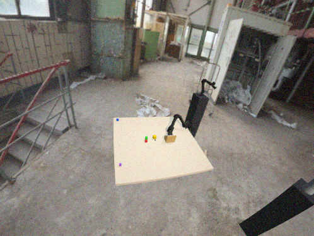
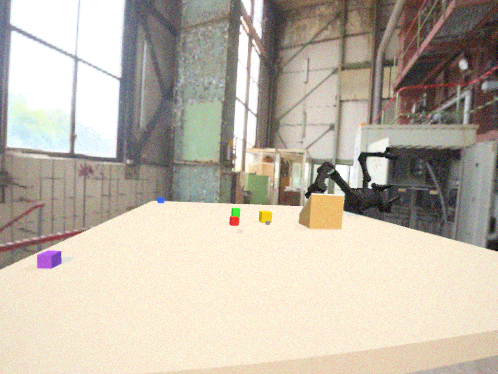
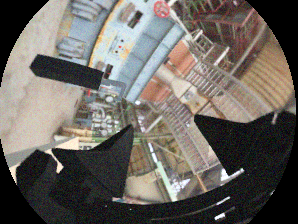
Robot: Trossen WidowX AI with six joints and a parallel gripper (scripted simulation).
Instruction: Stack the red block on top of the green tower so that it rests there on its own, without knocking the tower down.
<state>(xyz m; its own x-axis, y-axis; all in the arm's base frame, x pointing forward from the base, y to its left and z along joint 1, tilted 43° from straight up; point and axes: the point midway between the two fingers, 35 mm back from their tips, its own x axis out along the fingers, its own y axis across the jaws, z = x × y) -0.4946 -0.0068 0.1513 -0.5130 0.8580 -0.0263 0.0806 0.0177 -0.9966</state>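
Here we see the red block (image 2: pixel 234 221) on the pale counter (image 2: pixel 250 300), just in front of and touching the green tower (image 2: pixel 235 212), with a yellow block (image 2: pixel 265 216) near and a tan box (image 2: pixel 322 211) further right. The gripper (image 3: pixel 166 156) is spread wide, holding nothing, well apart from the blocks. We judge that we should descend squarely over the red block, close on its free sides, and lift straight up without nudging the tower. We can read no labels or writing.
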